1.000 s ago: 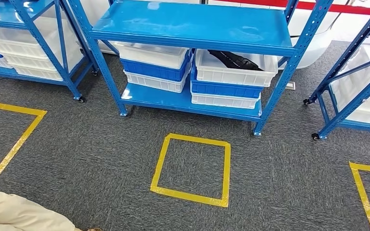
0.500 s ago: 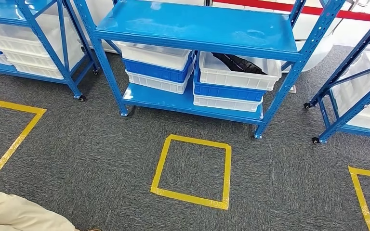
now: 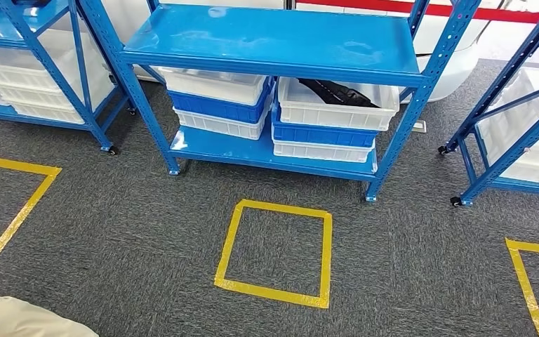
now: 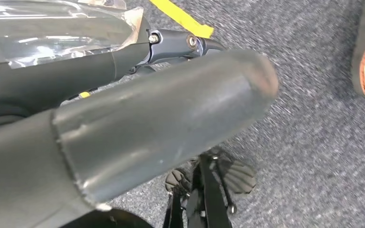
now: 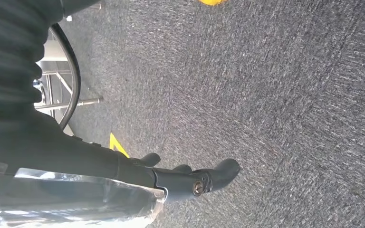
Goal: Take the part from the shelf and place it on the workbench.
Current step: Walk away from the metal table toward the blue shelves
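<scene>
Left robot hand (image 4: 138, 128) and right robot hand (image 5: 171, 178) hang over the carpet, fingers loosely curled, nothing visibly gripped. Part (image 3: 335, 92) lies in the top white bin (image 3: 337, 107) on the blue shelf (image 3: 274, 38). Versus 0.5 s ago, camera shifted; shelf sits slightly left.

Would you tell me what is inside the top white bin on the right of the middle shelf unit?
A long black part lies inside the top white bin. The blue shelf above hides the bin's back, so anything further in cannot be seen.
</scene>
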Available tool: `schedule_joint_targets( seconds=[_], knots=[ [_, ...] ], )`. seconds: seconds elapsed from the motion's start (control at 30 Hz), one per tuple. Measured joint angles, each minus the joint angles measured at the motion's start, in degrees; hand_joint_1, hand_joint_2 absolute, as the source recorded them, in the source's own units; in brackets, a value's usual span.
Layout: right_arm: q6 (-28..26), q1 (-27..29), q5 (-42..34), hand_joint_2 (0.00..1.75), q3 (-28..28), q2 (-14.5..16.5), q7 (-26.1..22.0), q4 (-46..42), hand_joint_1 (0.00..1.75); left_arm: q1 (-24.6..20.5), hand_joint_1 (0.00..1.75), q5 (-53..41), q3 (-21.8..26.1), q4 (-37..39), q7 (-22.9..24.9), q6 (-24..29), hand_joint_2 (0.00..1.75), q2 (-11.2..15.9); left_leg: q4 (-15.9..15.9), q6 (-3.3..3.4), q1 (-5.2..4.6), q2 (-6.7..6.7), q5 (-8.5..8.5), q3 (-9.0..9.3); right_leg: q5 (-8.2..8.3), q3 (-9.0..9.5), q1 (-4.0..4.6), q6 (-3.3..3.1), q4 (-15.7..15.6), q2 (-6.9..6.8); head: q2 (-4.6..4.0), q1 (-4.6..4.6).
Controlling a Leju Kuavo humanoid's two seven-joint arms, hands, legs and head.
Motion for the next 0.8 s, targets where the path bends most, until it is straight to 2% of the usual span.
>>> schedule_joint_targets(
  seconds=[0.03, 0.07, 0.17, 0.23, 0.27, 0.33, 0.37, 0.4, 0.43, 0.5, 0.53, 0.57, 0.6, 0.63, 0.7, 0.77, 0.8],
  knots=[
    [0.0, 0.0, 0.0, 1.75, 0.0, 0.1, 0.0, 0.0, 0.0, 0.0, 0.0, 0.0, 0.0, 0.0, -0.1, 0.0, 0.0, 0.0, -3.5, 0.35, -0.13, -0.09, 1.41, 1.55, -0.2, 0.07, 0.17, 0.2, 0.0, 0.08, 0.0, 0.03],
    [0.0, 0.0, 0.0, 1.75, 0.0, 0.1, 0.0, 0.0, 0.0, -0.1, 0.0, 0.0, 0.0, 0.0, -0.1, -0.1, 0.0, 0.1, -5.8, 0.66, -0.3, -0.17, 2.01, 2.53, -0.4, 0.02, 0.27, 0.46, 0.0, 0.13, 0.0, 0.02],
    [-0.1, -0.1, -0.3, 1.75, 0.0, 0.1, 0.1, 0.0, 0.0, -0.1, 0.0, -0.1, 0.0, 0.0, -0.3, -0.5, 0.0, 0.1, -7.1, 1.41, -0.65, -0.21, 1.72, 3.15, -0.84, 0.16, 0.43, 1.48, -0.3, 0.08, 0.0, 0.02],
    [-0.2, -0.1, -0.5, 1.75, 0.0, 0.1, 0.1, 0.0, 0.0, -0.1, 0.0, -0.2, 0.0, 0.0, -0.3, -0.7, 0.0, 0.1, -8.2, 2.05, -0.46, -0.17, 2.08, 4.07, -1.78, -0.15, 0.54, 1.78, 1.4, -0.13, 0.0, 0.11],
    [-0.2, -0.1, -0.6, 1.75, 0.0, 0.1, 0.1, 0.0, 0.0, -0.1, 0.0, -0.3, 0.0, 0.0, -0.3, -0.7, 0.0, 0.1, -8.7, 2.33, -0.32, -0.09, 2.2, 4.56, -2.98, -1.23, 0.57, 1.68, 3.9, -0.22, 0.0, 0.23],
    [-0.2, 0.0, -0.7, 1.75, 0.0, 0.0, 0.1, 0.0, 0.0, -0.1, 0.0, -0.4, 0.0, 0.0, -0.3, -0.8, 0.0, 0.2, -8.8, 2.67, -0.41, 0.1, 1.85, 5.09, -6.07, -5.46, 0.38, 1.41, 11.6, -0.27, -0.01, 0.33],
    [-0.2, 0.0, -0.7, 1.75, 0.0, 0.0, 0.2, 0.0, 0.0, -0.1, 0.0, -0.5, 0.0, 0.0, -0.3, -0.9, 0.0, 0.2, -8.8, 2.73, -0.46, 0.14, 1.59, 5.3, -7.01, -7.52, 0.31, 1.56, 14.9, -0.28, -0.01, 0.35],
    [-0.2, 0.0, -0.8, 1.75, 0.0, 0.0, 0.2, 0.0, 0.0, -0.1, 0.0, -0.6, 0.0, 0.0, -0.3, -1.0, 0.0, 0.2, -8.8, 2.71, -0.48, 0.13, 1.31, 5.58, -7.02, -8.75, 0.25, 1.95, 16.4, -0.28, -0.01, 0.34],
    [-0.2, 0.1, -0.9, 1.75, 0.0, -0.1, 0.3, 0.0, 0.0, -0.1, 0.0, -0.7, 0.0, 0.0, -0.3, -1.0, 0.0, 0.2, -8.8, 2.62, -0.48, 0.07, 1.01, 5.97, -5.9, -8.7, 0.21, 2.55, 15.4, -0.3, -0.01, 0.35],
    [-0.2, 0.1, -1.0, 1.75, 0.0, -0.1, 0.4, 0.0, 0.0, -0.1, 0.0, -0.8, 0.0, 0.0, -0.3, -1.1, 0.0, 0.1, -8.8, 2.26, -0.47, -0.05, 0.3, 6.93, -1.73, -5.58, 0.04, 3.66, 7.6, -0.51, -0.01, 0.38],
    [-0.2, 0.2, -1.0, 1.75, 0.0, -0.2, 0.4, 0.0, 0.0, -0.1, 0.0, -0.9, 0.0, 0.0, -0.3, -1.1, 0.0, 0.1, -8.7, 1.93, -0.6, -0.09, -0.19, 7.41, 0.12, -3.83, 0.04, 3.78, 3.6, -0.69, -0.01, 0.39],
    [-0.3, 0.1, -1.1, 1.75, 0.0, -0.2, 0.4, 0.0, 0.0, -0.1, 0.0, -0.9, 0.0, 0.0, -0.3, -1.2, 0.0, 0.1, -8.7, 1.58, -0.7, -0.1, -0.64, 7.77, 1.24, -2.58, 0.04, 3.48, 1.0, -0.83, -0.01, 0.35],
    [-0.3, 0.1, -1.1, 1.75, 0.0, -0.2, 0.4, 0.0, 0.0, -0.1, 0.0, -0.9, 0.0, 0.0, -0.3, -1.2, 0.0, 0.2, -8.6, 1.24, -0.77, -0.1, -1.0, 8.0, 1.67, -1.96, 0.15, 2.94, -0.2, -0.91, -0.01, 0.3],
    [-0.3, 0.0, -1.1, 1.75, 0.0, -0.2, 0.4, 0.0, 0.0, -0.2, 0.0, -0.9, 0.0, 0.0, -0.3, -1.2, 0.0, 0.2, -8.7, 0.92, -0.8, -0.08, -1.27, 8.16, 1.64, -1.8, 0.33, 2.34, -0.3, -0.9, -0.01, 0.23],
    [-0.3, 0.0, -1.1, 1.75, 0.0, -0.2, 0.4, 0.0, 0.0, -0.3, 0.0, -1.0, 0.0, 0.0, -0.3, -1.2, 0.0, 0.2, -8.5, 0.36, -0.54, -0.05, -1.63, 8.33, 1.5, -1.43, 0.12, 1.47, -0.4, -0.77, -0.01, 0.18],
    [-0.4, 0.0, -1.1, 1.75, 0.0, -0.1, 0.5, 0.0, 0.0, -0.3, 0.0, -1.0, 0.0, 0.0, -0.3, -1.2, 0.0, 0.2, -5.3, -0.27, -0.29, -0.1, -3.4, 7.01, 1.2, -0.85, -0.36, 0.63, -0.6, -0.7, -0.01, 0.01],
    [-0.4, 0.0, -1.1, 1.75, 0.0, -0.1, 0.5, 0.0, 0.0, -0.3, 0.0, -1.0, 0.0, 0.0, -0.3, -1.2, 0.0, 0.2, -1.7, -0.57, -0.15, -0.14, -5.0, 5.16, 0.98, -0.58, -0.43, 0.23, -0.6, -0.69, -0.01, -0.09]
  ],
)
